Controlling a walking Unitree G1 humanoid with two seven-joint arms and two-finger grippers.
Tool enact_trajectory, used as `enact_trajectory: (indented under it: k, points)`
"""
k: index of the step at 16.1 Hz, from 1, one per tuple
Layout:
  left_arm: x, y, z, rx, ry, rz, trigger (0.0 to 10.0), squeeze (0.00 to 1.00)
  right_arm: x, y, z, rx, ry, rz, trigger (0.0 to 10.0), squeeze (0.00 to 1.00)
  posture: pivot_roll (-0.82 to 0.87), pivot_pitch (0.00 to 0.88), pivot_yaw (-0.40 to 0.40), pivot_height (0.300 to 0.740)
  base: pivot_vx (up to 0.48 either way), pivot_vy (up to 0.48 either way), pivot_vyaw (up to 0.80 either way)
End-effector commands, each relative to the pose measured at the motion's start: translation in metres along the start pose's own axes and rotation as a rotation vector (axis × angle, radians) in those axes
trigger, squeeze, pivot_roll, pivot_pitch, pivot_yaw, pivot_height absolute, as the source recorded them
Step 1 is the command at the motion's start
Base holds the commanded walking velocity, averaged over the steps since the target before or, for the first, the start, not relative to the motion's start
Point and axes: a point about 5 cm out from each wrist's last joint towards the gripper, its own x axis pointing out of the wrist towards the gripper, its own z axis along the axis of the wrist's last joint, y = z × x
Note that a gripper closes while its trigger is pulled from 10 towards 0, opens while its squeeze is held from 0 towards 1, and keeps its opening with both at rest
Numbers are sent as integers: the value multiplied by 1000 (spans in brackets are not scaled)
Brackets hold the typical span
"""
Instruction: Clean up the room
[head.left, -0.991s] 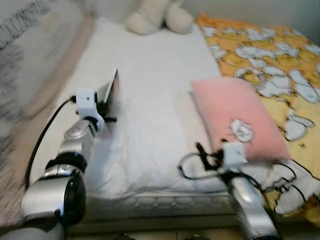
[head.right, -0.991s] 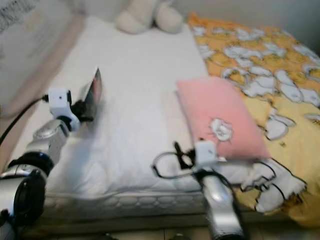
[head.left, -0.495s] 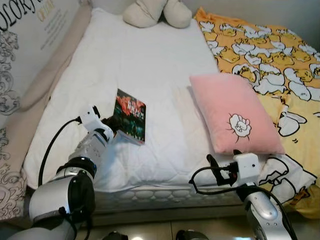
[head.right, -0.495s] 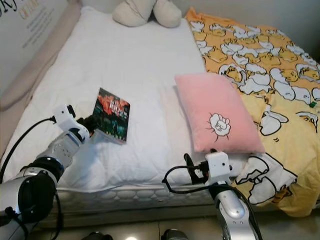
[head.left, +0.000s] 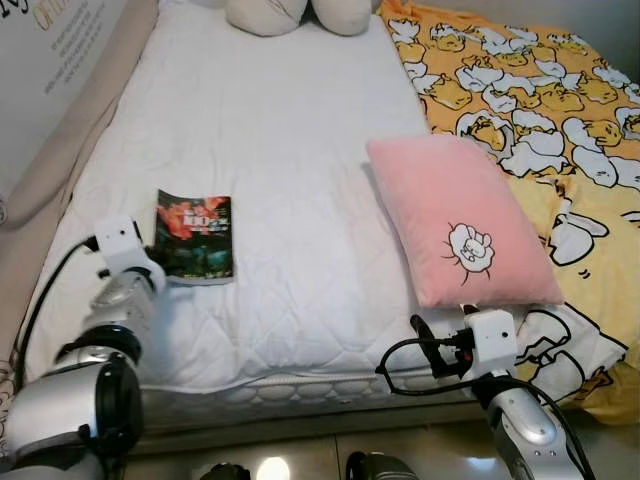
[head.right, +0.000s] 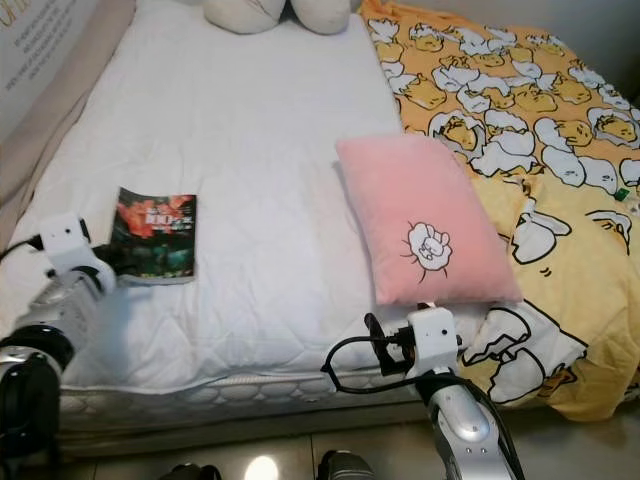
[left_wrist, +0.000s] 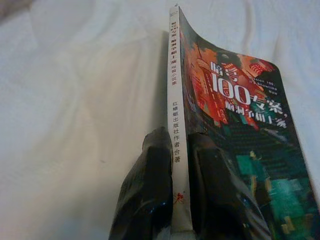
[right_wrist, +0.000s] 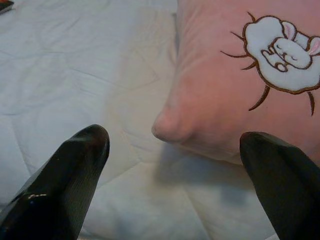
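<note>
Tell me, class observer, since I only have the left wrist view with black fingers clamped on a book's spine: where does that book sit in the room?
Observer: The book lies near the left edge of a white mattress.
Operator: What else is on the bed?
Observer: A pink pillow with a rabbit design, right of the book.
Operator: And the other arm?
Observer: The right gripper is open, pointing at the pillow's near corner.
</note>
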Motion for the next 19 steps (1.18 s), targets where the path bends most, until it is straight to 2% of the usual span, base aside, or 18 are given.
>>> enact_trajectory:
  k: [1, 3, 4, 5, 7, 11, 12, 13, 14, 17, 18, 19]
  points:
    - [0, 2, -2, 77, 15, 3, 10000, 0, -2, -3, 0, -9, 15, 1, 10000, 0, -280, 93, -64, 740, 0, 0, 0]
    - [0, 5, 3, 197, 18, -12, 10000, 0, 0, -2, -1, -7, 25, 4, 10000, 0, -278, 83, -60, 740, 0, 0, 0]
    - [0, 5, 5, 276, 13, -25, 10000, 329, 0, -1, -1, -5, 26, 4, 10000, 0, -280, 81, -59, 740, 0, 0, 0]
    - [0, 3, 8, 346, 11, -54, 10000, 988, 1, 0, -1, -4, 27, 5, 10000, 0, -278, 77, -59, 740, 0, 0, 0]
    - [1, -2, 11, 454, 13, -109, 10000, 1000, 2, 1, -1, -3, 29, 10, 10000, 0, -274, 73, -55, 740, 0, 0, 0]
    - [1, -2, 12, 500, 17, -121, 10000, 1000, 2, 2, -3, 3, 37, 7, 10000, 0, -277, 64, -47, 740, 0, 0, 0]
    - [1, 6, 23, 587, -23, -82, 10000, 1000, 2, 3, -3, 6, 36, 6, 10000, 0, -278, 61, -44, 740, 0, 0, 0]
    - [1, 8, 28, 623, -41, -69, 10000, 1000, 2, 3, -3, 6, 35, 6, 10000, 0, -278, 61, -43, 740, 0, 0, 0]
    - [1, 11, 52, 785, -136, -24, 10000, 1000, 3, 3, -3, 8, 35, 2, 10000, 0, -277, 60, -36, 740, 0, 0, 0]
    - [-3, 13, 90, 1030, -295, 19, 10000, 1000, 4, 3, -3, 15, 33, -6, 10000, 0, -265, 50, -30, 740, 0, 0, 0]
    - [-5, 13, 97, 998, -343, 2, 10000, 1000, 6, 4, -3, 17, 28, -6, 10000, 0, -264, 45, -24, 740, 0, 0, 0]
    - [-6, 6, 96, 816, -374, -89, 10000, 1000, 7, 3, -2, 25, 19, -17, 10000, 0, -256, 32, -16, 740, 0, 0, 0]
